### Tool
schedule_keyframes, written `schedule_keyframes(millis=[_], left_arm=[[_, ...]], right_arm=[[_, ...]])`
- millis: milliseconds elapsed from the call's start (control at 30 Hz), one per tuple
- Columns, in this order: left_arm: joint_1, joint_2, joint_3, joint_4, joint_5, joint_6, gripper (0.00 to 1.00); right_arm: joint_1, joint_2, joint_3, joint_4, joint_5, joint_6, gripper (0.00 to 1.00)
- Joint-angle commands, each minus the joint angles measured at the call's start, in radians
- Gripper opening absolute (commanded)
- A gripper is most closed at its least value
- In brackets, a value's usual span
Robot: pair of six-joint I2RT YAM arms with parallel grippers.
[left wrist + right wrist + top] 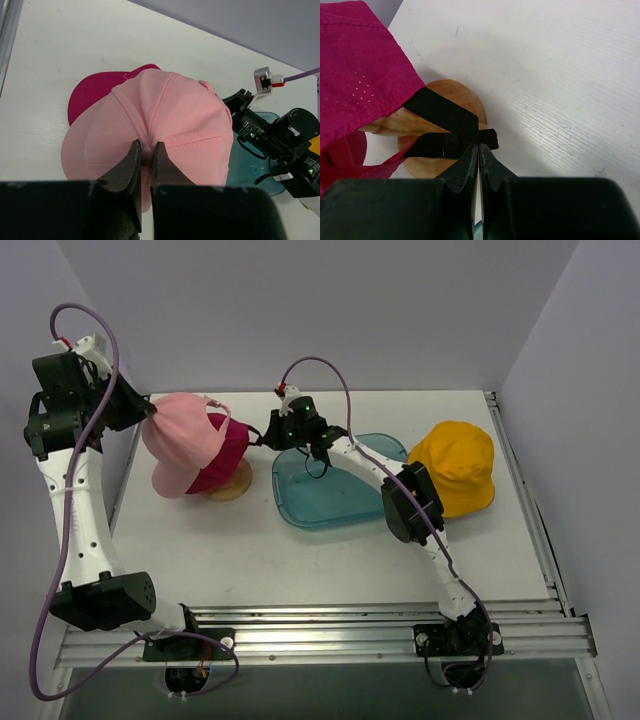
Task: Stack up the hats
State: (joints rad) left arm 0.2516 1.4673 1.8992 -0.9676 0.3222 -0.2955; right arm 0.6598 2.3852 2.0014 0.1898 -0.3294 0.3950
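The pale pink hat (183,435) hangs from the left gripper at the left of the table (300,570), held over the magenta hat (225,452) and covering most of it. The magenta brim shows from under it on the left wrist view. Only the magenta hat rests on the wooden stand (234,486), whose disc base shows at the near side of the hat.

The left gripper (146,150) is at the pink hat's left edge. Its fingers are drawn in on a small fold of pink cloth pinched between the tips.

The right gripper (478,149) reaches in from the right. Its jaws are pressed together on the black strap (445,117) at the back of the magenta hat, just above the stand's base. The strap runs taut from the hat's edge to the fingertips.

Just right of the stand lies the teal tray (320,505), with the right arm crossing over its far part. Beyond the tray, towards the right edge of the table, the yellow-orange hat (455,465) lies alone, well apart from the other two.
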Motion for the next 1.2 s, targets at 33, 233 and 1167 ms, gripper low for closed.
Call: schedule_keyframes(millis=[33, 233, 1167], left_arm=[[0.002, -0.014, -0.035, 0.094, 0.106, 0.038, 0.02], [-0.026, -0.050, -0.196, 0.293, 0.179, 0.029, 0.02], [-0.118, 0.004, -0.315, 0.342, 0.081, 0.116, 0.20]], right_arm=[[-0.011, -0.009, 0.005, 0.020, -0.019, 0.007, 0.00], [-0.006, -0.053, -0.061, 0.080, -0.053, 0.030, 0.00], [-0.009, -0.123, -0.119, 0.160, -0.088, 0.079, 0.00]])
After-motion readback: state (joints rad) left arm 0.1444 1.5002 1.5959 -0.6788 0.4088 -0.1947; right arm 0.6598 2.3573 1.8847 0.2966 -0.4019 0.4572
